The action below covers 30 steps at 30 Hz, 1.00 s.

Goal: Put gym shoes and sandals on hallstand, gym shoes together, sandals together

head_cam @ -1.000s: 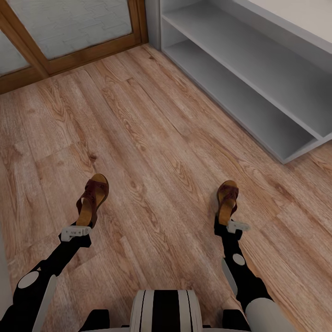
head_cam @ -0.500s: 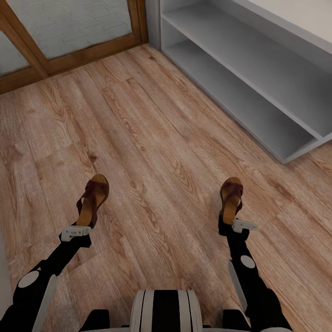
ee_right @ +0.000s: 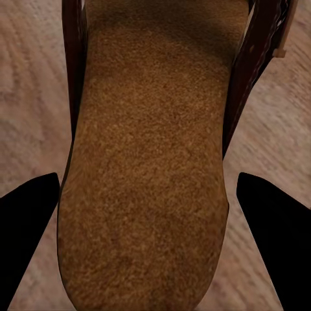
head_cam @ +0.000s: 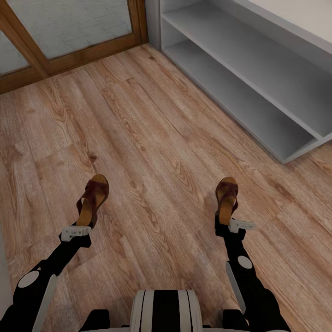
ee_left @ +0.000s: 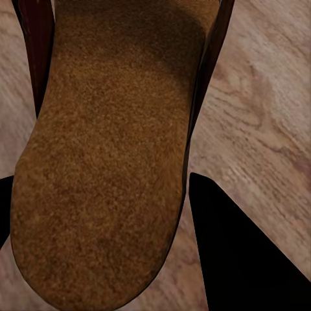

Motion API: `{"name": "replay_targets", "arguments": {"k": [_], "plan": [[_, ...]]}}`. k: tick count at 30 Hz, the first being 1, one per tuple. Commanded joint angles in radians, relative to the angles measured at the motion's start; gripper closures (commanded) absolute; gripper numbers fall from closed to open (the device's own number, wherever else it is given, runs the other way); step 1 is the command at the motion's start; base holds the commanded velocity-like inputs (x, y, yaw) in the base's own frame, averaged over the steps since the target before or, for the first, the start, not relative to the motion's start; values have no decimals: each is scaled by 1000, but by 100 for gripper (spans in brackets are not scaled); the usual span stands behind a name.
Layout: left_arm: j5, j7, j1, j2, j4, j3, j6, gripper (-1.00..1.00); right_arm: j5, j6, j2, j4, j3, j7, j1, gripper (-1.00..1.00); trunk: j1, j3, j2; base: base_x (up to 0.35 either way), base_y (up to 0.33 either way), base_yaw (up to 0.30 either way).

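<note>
The two sandals are well apart from each other. One sandal [head_cam: 93,198] is in front of my left gripper [head_cam: 76,232], the other sandal [head_cam: 227,199] is held in my right gripper [head_cam: 234,226]. Both point their toes away from me, roughly toward the hallstand [head_cam: 258,87], which stands ahead and to my right with both tiers bare where I can see them.

In the left wrist view the tan footbed [ee_left: 110,162] runs between my dark fingers [ee_left: 240,253], with wood showing on either side of the heel. In the right wrist view the other footbed [ee_right: 149,188] sits between my fingers [ee_right: 272,240], and here the gaps to the fingers are wider. So both grippers are around a heel; I judge that the right sandal at least is already grasped, as it shifts along with the gripper.

The step in hand, I think, is to carry the right sandal by the heel. To do it well, I should keep the heel firmly between the fingers. The left one sits nearer to one finger. I should keep the right gripper closed and lift straight up. A grasp at the heel end leaves the toe heavy, so the sandal may tip or turn. After that, both must go on the same tier, side by side.
</note>
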Motion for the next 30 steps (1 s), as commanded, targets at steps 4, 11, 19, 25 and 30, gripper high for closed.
{"name": "replay_targets", "arguments": {"k": [4, 11, 19, 25, 30], "plan": [[-3, -1, 0, 1, 0, 1, -1, 100, 0, 0, -1, -1, 1, 2, 1, 100, 0, 0, 0, 0, 0, 0], [-3, -1, 0, 1, -1, 1, -1, 100, 0, 0, -1, -1, 2, 2, 1, 100, 0, 0, 0, 0, 0, 0], [-3, 0, 0, 0, -1, 1, -1, 100, 0, 1, -1, -2, 8, 4, 2, 100, 0, 0, 0, 0, 0, 0], [-3, 0, 0, 0, -1, 2, -1, 100, -1, 2, 0, -5, 18, 3, 2, 100, 0, 0, 0, 0, 0, 0], [-3, 0, 0, 1, -1, 2, -1, 100, -2, 6, 1, -14, 26, 3, 3, 100, 0, 0, 0, 0, 0, 0]]}}
